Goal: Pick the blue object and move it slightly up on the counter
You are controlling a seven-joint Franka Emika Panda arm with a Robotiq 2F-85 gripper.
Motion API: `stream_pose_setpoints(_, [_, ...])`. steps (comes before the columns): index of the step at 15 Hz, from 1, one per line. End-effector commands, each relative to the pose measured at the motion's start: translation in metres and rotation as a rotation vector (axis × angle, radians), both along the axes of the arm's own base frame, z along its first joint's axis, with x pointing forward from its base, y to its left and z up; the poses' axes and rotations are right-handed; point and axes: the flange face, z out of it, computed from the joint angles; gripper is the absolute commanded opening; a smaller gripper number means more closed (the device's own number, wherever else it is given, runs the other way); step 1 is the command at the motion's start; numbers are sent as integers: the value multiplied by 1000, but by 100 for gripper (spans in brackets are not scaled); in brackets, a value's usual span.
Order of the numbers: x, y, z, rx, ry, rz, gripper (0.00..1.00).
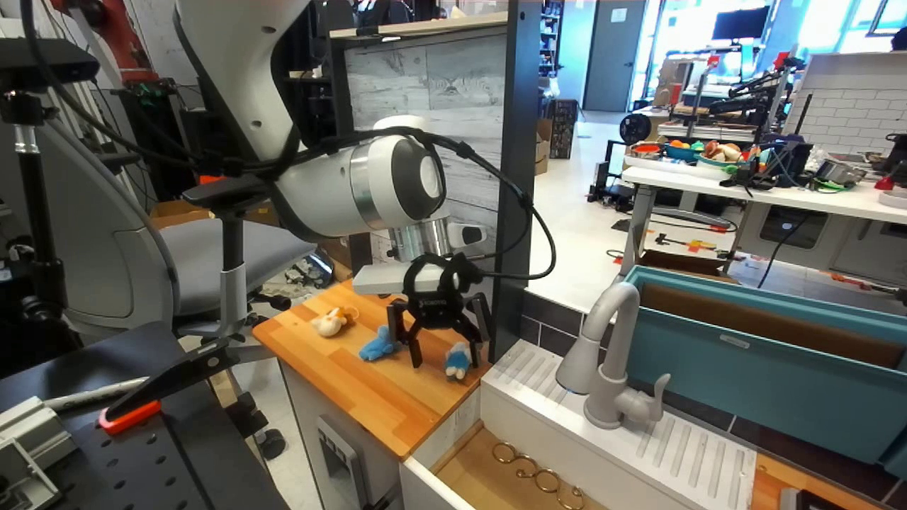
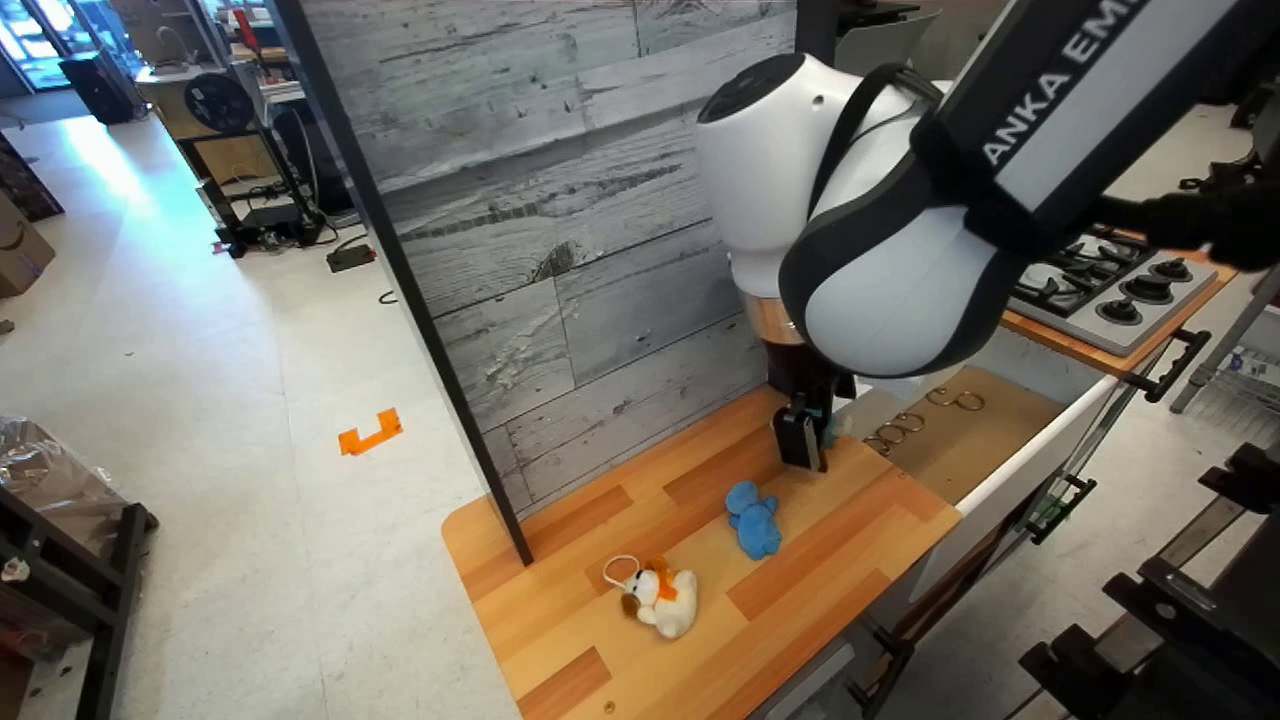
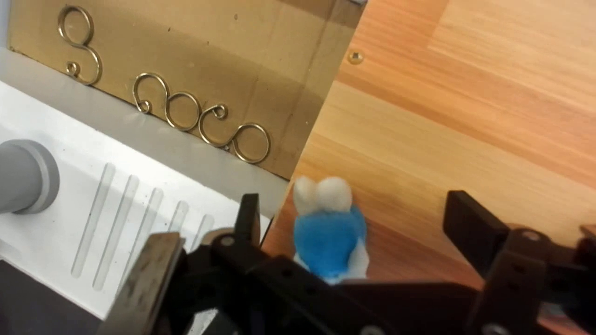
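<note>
Plainly spread in an exterior view, the black two-fingered gripper (image 1: pixel 446 363) flanked a blue-and-white plush (image 1: pixel 458 362) on the orange-brown wooden counter (image 1: pixel 397 404), a solid-blue plush (image 1: pixel 380 345) at nine o'clock.

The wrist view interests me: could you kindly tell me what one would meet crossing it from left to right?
Grey faucet → lone brass-coloured S-hook → second S-hook → third S-hook → blue-and-white plush toy → black gripper fingertip.
</note>
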Motion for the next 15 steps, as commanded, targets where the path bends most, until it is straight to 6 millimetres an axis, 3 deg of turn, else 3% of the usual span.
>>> stream_pose_setpoints(1, [-36,-5,28,55,35,-14,100])
stream_pose_setpoints(6, [-86,-13,75,175,77,-64,100])
stream_pose_setpoints(9, [-112,-38,112,290,82,-146,100])
stream_pose_setpoints(10, [-87,-18,80,223,97,-121,100])
stream_pose_setpoints(12, [-99,-37,102,258,96,-145,100])
stream_pose_setpoints(15, [-108,-42,110,262,96,-150,100])
